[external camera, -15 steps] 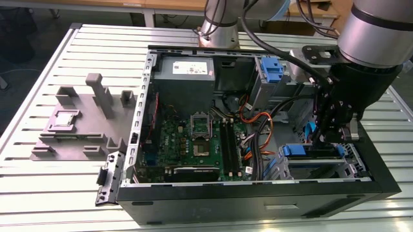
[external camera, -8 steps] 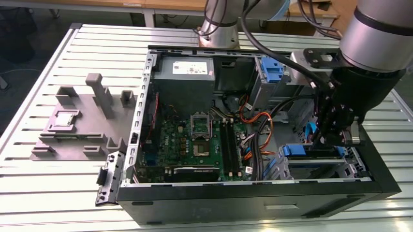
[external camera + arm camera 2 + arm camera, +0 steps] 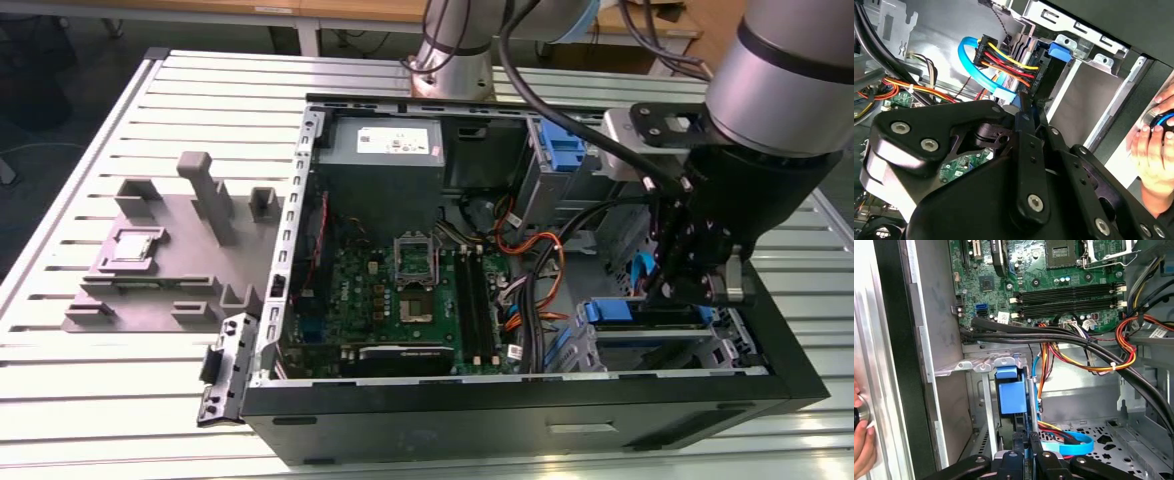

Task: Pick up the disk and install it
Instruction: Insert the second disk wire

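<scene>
The disk (image 3: 1010, 396) sits in its bay, directly before the gripper (image 3: 1026, 452).

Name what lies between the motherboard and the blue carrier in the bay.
In the first wrist view, black cables cross between the motherboard and the blue carrier, over the bay's metal rim.

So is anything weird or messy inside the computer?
Nothing looks broken or spilled. The odd bit is a person's hands just outside the computer case, close to where the gripper reaches into the drive bay by the blue carrier. Loose cables drape across too.
</scene>
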Motion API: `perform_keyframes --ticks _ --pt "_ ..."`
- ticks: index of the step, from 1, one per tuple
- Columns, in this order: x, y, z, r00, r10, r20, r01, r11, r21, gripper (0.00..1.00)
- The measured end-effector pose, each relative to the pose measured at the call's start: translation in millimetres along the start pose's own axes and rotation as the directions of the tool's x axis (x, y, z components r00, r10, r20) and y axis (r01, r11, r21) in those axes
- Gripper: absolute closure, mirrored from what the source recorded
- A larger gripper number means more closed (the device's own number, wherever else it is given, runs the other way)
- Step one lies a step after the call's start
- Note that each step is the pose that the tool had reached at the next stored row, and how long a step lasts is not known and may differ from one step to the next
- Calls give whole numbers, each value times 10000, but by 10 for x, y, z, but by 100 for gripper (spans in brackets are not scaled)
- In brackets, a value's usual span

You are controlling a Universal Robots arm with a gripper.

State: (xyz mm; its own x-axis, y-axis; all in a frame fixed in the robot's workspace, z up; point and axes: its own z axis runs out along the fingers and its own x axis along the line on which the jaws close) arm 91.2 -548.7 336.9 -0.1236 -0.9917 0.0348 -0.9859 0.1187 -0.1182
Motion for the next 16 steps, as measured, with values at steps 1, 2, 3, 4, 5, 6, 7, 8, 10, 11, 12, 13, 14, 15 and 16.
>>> perform_keyframes --ticks 1,2,3,4,5,6,7,8,10,11,12,13,14,15,16 --pt "5 0 0 10000 4 37 -4 10000 -3 84" --pt "8 0 0 10000 8 62 -8 10000 -5 84" --pt "9 -1 -1 10000 9 77 -9 10000 -7 84" --pt "9 -1 0 10000 9 79 -9 10000 -8 84" --pt "9 -1 0 10000 9 80 -9 10000 -8 84" --pt "9 -1 1 10000 10 82 -9 10000 -8 84" --pt "10 -1 1 10000 9 81 -9 10000 -8 84" --pt "11 -1 0 10000 9 80 -9 10000 -6 84" --pt "12 -2 2 10000 10 91 -10 10000 -1 84" --pt "12 -1 5 10000 11 97 -11 10000 -1 84" --pt "13 -1 10 9999 12 106 -12 10000 -1 84" --pt "14 0 15 9999 14 120 -14 10000 -3 84" --pt "18 0 18 9999 17 141 -17 10000 -6 84" --pt "22 0 22 9998 21 175 -21 10000 -10 84" --pt "27 0 25 9998 24 198 -24 10000 -13 84"
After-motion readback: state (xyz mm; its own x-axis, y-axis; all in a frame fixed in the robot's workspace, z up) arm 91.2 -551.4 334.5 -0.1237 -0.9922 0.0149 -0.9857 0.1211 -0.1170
